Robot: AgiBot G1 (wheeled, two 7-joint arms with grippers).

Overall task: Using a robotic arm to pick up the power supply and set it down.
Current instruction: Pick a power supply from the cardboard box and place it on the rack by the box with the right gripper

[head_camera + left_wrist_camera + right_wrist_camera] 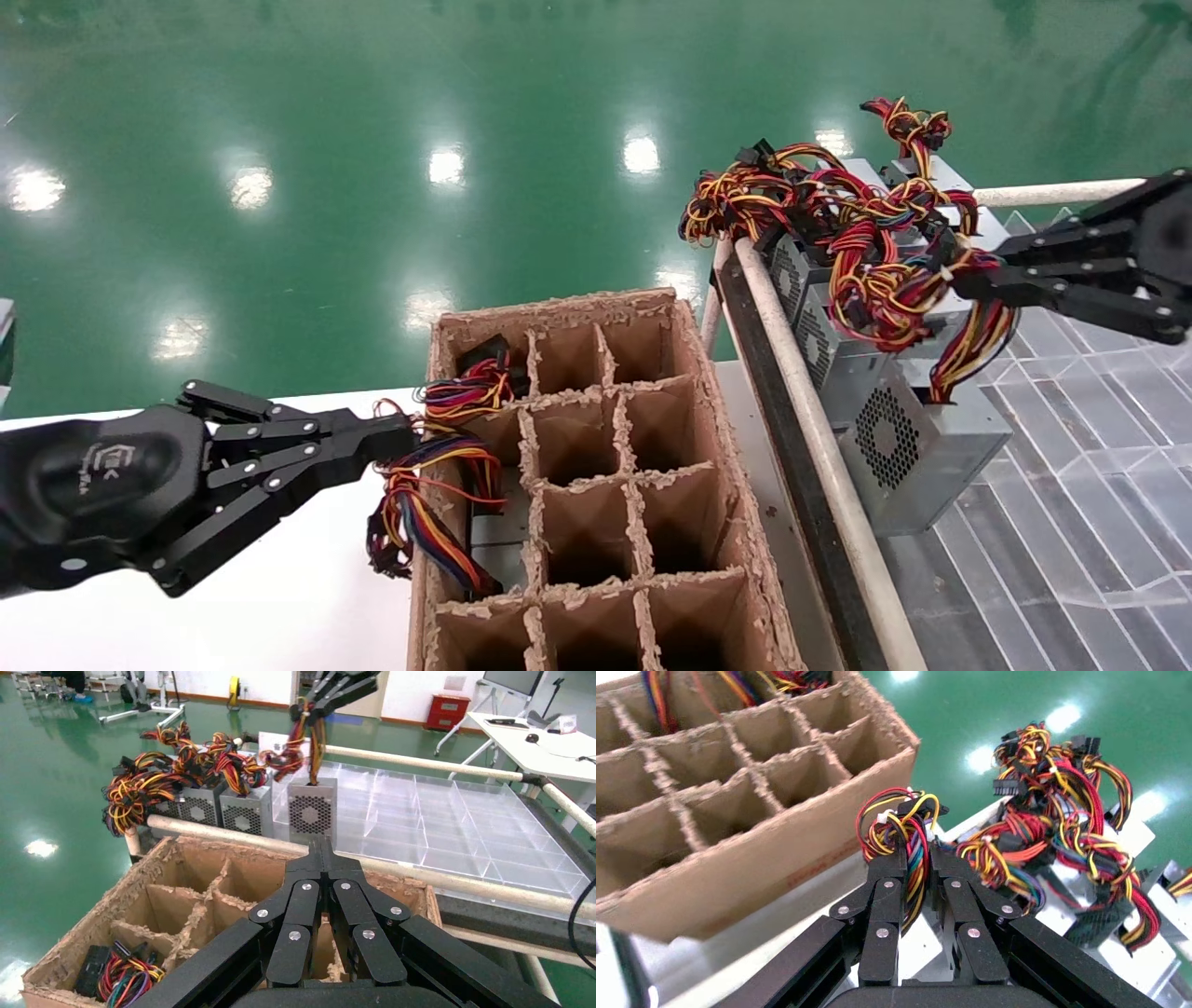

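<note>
The power supply [896,454], a silver-grey box with a round perforated vent, hangs tilted by its wires over the clear tray, just right of the white rail. My right gripper [968,280] is shut on its red, yellow, orange and blue wire bundle [914,860], which runs between the fingers [885,881]. From the left wrist view the box [311,811] dangles below that gripper [320,706]. My left gripper [400,438] is shut with nothing between its fingers [302,903]. It sits at the left edge of the cardboard box, beside loose wires.
A cardboard box [736,485] with divider cells stands in the middle; one left cell holds a unit with coloured wires [433,508]. Other power supplies [805,280] with tangled wires line the rail [810,410]. The clear divider tray [1071,540] lies right, a white table [279,606] left.
</note>
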